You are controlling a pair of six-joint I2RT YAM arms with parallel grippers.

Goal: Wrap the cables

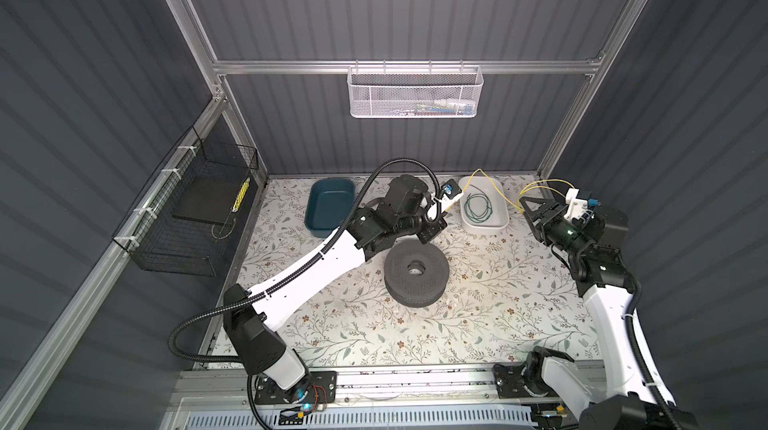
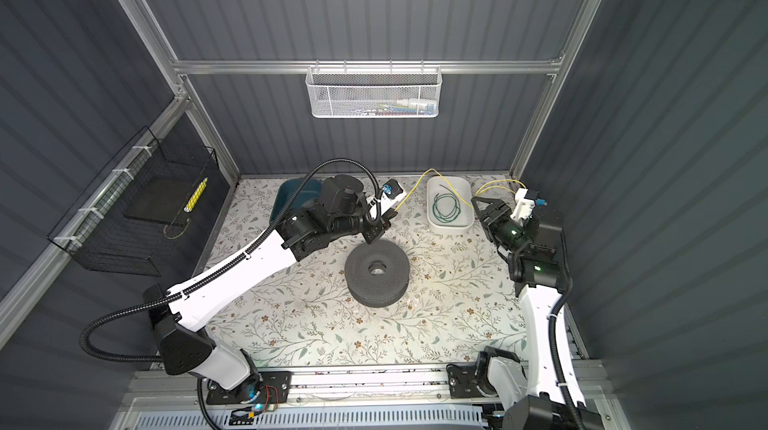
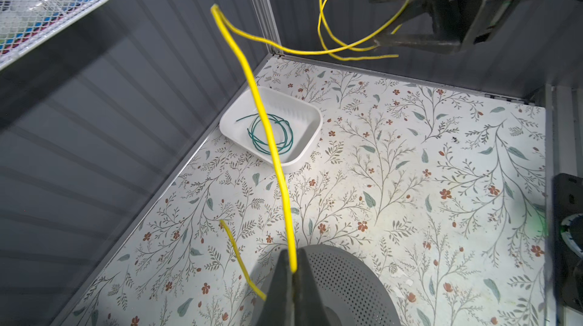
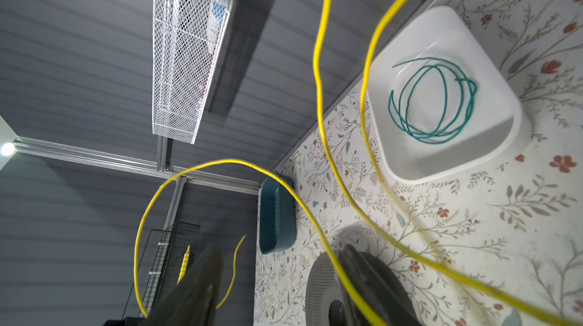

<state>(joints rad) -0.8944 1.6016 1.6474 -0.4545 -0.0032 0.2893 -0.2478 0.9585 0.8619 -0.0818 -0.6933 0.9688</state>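
My L gripper (image 3: 293, 264): jaws clenched on the yellow cable (image 3: 285, 195) near one end, short tail poking out. I read that as the anchor for coiling. R gripper (image 3: 377, 17): jaws apart, yellow loops hang between them, unpinched, up in the air. Green cable (image 4: 437, 135) lies coiled in the white tray (image 3: 301, 155) by the back wall. Floral tabletop (image 3: 410, 182), grey ribbed walls all round.

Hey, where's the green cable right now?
The green cable lies coiled inside the white tray at the back right of the table in both top views, beyond the dark perforated spool.
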